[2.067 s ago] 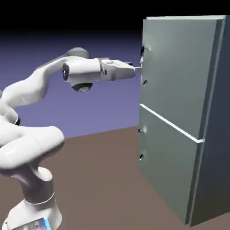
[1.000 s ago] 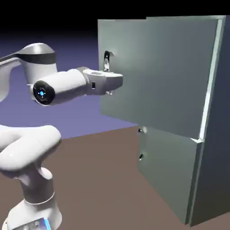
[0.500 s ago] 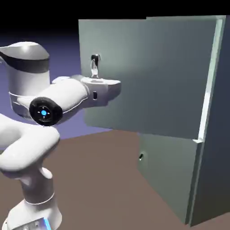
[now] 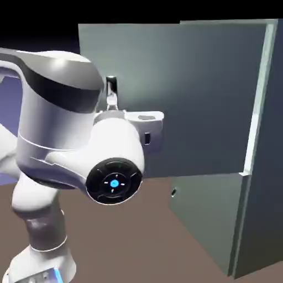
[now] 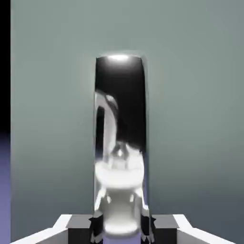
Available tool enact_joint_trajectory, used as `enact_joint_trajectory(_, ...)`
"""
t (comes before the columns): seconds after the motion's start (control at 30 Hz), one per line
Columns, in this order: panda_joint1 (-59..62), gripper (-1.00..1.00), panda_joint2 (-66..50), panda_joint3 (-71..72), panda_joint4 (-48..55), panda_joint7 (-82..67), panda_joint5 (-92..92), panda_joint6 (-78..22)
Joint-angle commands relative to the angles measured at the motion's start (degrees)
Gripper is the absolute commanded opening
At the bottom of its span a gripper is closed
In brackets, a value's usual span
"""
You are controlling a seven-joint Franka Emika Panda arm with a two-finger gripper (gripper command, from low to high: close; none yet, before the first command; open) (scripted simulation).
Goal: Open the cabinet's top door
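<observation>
Standing at the exterior view's right: cabinet (image 4: 262, 221), tall, grey-green. Top door (image 4: 199, 99) is its upper panel, swung well out from the body, hinge side at the exterior view's right, free edge out to the left. Arm (image 4: 61, 127) is in front of the free-edge side, wrist toward the camera. Lower door (image 4: 213, 221) looks closed, small dark handle piece (image 4: 174, 192) near its edge.

Gripper (image 5: 121, 228) is clenched on the curved handle (image 5: 120, 109), one fingertip on each side, at the handle's lower end in the exterior view. Key relation: handle is directly ahead of the hand and between the tips, long axis upright, roughly in line with the door's free edge; most of it rises above the grip. Hinge is away to the exterior view's right, so any further pull likely has to arc around it, wrist turning with the panel. Slip off the lower end looks like the main risk.

Container: cabinet interior is hidden behind the open panel; contents can't tell. Task looks nearly or fully done.
</observation>
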State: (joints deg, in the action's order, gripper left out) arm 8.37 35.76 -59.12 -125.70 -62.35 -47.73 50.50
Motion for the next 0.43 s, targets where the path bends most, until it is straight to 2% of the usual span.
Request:
enact_joint_trajectory(0.0, -2.08, -1.00, -1.12, -1.94, 1.68, -0.53, 0.40, -1.30)
enact_joint_trajectory(0.4, -27.00, -1.00, -4.86, -23.10, 16.87, -1.98, 4.20, -10.80)
